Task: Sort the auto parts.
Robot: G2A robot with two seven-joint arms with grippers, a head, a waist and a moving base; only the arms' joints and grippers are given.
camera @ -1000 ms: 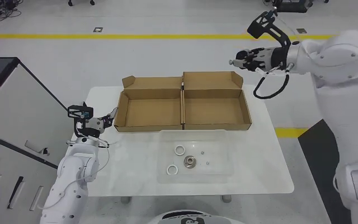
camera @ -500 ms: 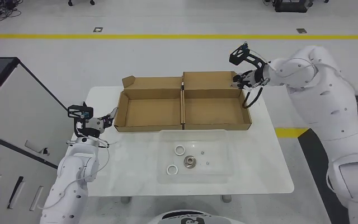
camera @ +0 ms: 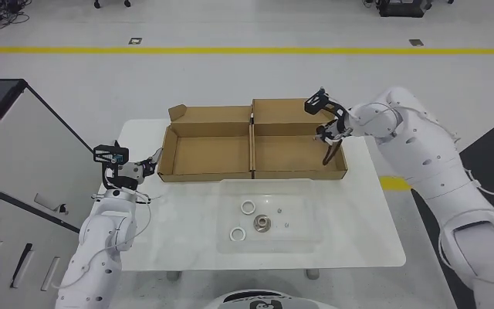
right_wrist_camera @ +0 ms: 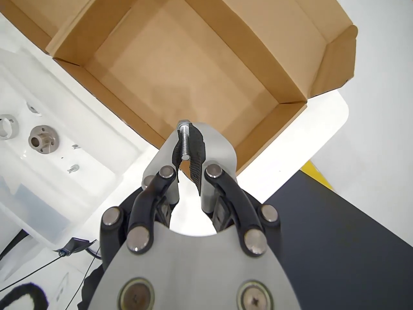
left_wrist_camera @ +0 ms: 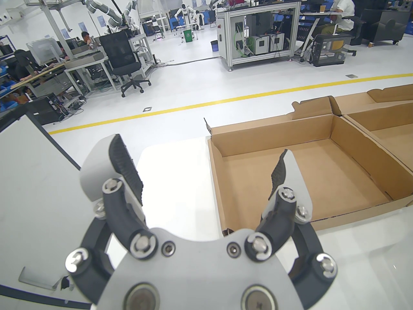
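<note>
White table (camera: pixel 363 224) under me has a left box (camera: pixel 208 154) and a right box (camera: pixel 297 152) side by side, both brown. A clear tray (camera: pixel 297 193) sits in front of them. My right gripper (right_wrist_camera: pixel 188 145) hangs over the right end of the right box. Its jaws are pinched tight on a small silver bolt (right_wrist_camera: pixel 184 141). The bolt sits right between the black pads, and its head pokes out past the tips. My left gripper (left_wrist_camera: pixel 200 149) is just outside the left wall of the left box, with its jaws wide apart. Two white rings (camera: pixel 248 207) and a metal hub (camera: pixel 263 223) lie in the tray.
</note>
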